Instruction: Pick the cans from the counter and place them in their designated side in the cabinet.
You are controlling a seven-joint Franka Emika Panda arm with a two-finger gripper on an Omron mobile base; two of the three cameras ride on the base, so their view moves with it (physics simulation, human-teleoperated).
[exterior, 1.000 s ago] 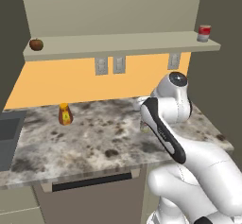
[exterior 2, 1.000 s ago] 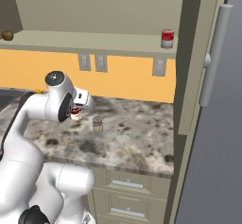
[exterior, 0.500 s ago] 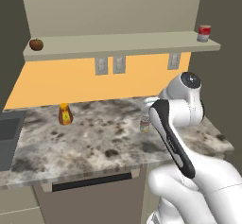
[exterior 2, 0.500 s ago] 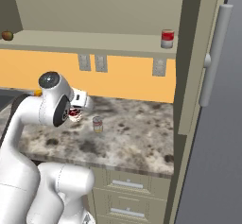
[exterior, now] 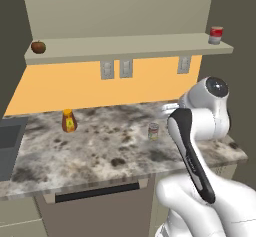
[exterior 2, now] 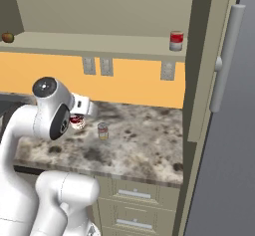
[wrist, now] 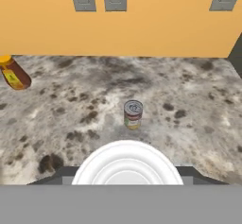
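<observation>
Gripper (exterior 2: 77, 121) clenched on the dark red-and-white can (exterior 2: 76, 122), lifted clear above the counter (exterior 2: 144, 145). In the hand view the can's white round end (wrist: 126, 165) faces the camera, so its long axis runs along the gripper's line of sight.

Landmark: silver-grey can (exterior 2: 103, 131) with green-and-orange label, upright on the counter, long axis vertical. Held can hangs just left of it in the right base view, apart, not touching.

Bare speckled stone on all sides of the silver-grey can; counter's front edge is well in front of it, orange wall (wrist: 156, 24) behind. Orange bottle (exterior: 68, 121) well to its left, toward the counter's far end.

Above: the cabinet (exterior: 120, 11) with its shelf board (exterior: 125, 47). A brighter red-and-grey can (exterior: 216, 35) stands upright at the board's right end, a small brown-red fruit (exterior: 38, 46) at the left end; the long stretch between lies open.
</observation>
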